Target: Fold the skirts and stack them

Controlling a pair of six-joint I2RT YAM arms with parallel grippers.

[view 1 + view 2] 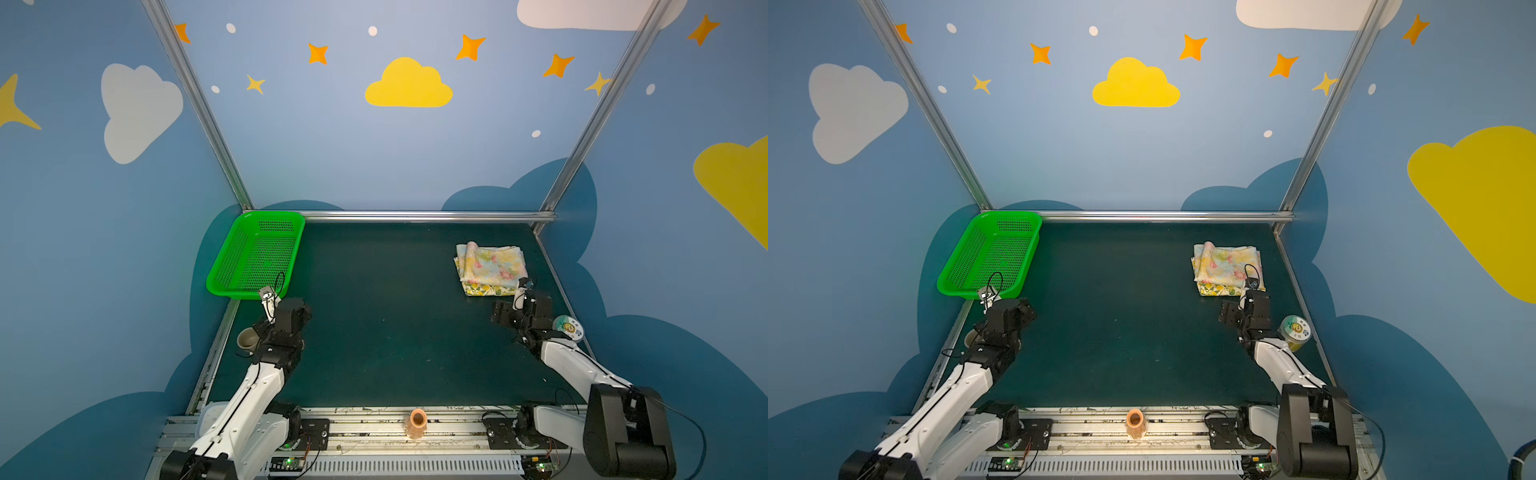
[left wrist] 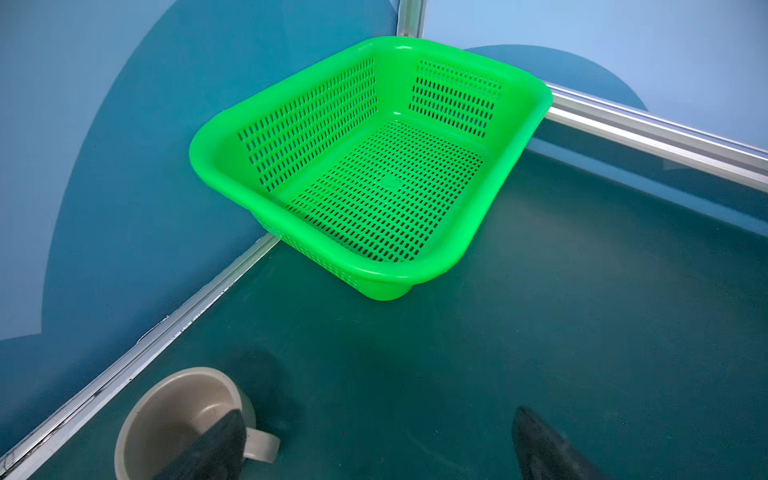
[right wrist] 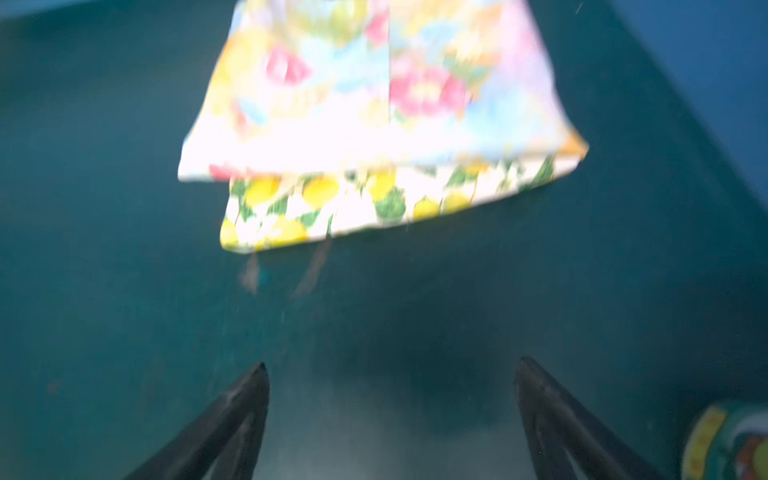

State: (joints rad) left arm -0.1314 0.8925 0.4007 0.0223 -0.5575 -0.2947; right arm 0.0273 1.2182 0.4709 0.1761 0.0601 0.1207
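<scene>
Both my tools hang spread and empty: my right gripper (image 3: 392,374) just short of the folded pale yellow pink-flowered cloth skirt (image 3: 374,83), which lies on the cream lemon-print cloth skirt (image 3: 353,203), seemingly clear of both despite blur; my left gripper (image 2: 378,436) faces the green perforated plastic basket (image 2: 307,124).

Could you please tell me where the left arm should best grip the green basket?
Probably the near short rim of the green basket, from above with the left gripper, one of the jaws inside, one outside: that rolled lip faces the arm, stands clear of the table, and nothing lies inside.
</scene>
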